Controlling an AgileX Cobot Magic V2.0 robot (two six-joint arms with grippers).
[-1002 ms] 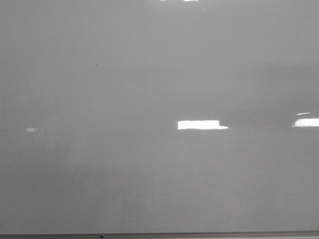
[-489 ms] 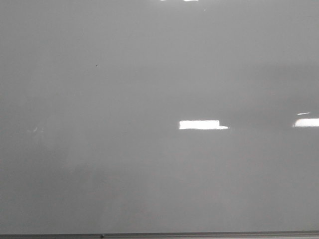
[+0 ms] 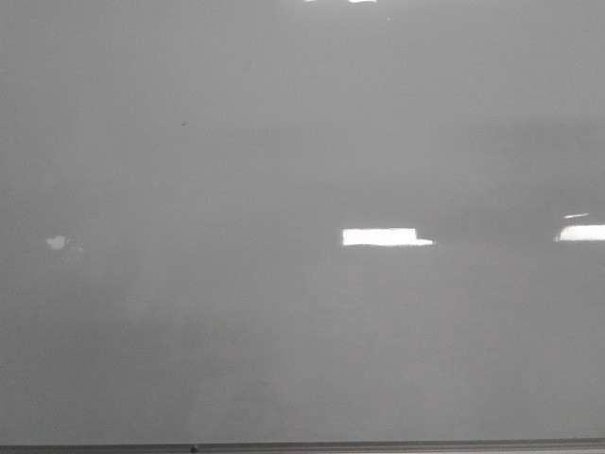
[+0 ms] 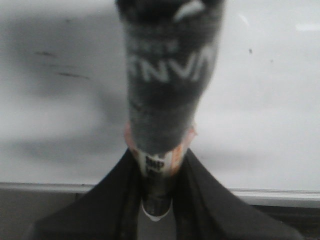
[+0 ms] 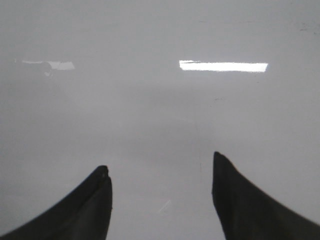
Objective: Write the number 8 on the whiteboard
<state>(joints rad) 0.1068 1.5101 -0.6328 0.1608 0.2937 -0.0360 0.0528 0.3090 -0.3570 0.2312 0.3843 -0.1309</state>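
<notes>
Left gripper [image 4: 156, 172] clamped on a blurred black round marker [image 4: 167, 85], right gripper [image 5: 160, 195] with pointed black fingers apart and empty, glossy grey whiteboard [image 3: 284, 331] beyond with bright rectangular reflections, no 8 visible.

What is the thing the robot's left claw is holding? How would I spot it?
Start at the big grey-white whiteboard. In front of it, the left claw pinches a fat black marker that points at the board. It is the only dark stick there, with white letters and an orange-and-white label band near the claw.
</notes>
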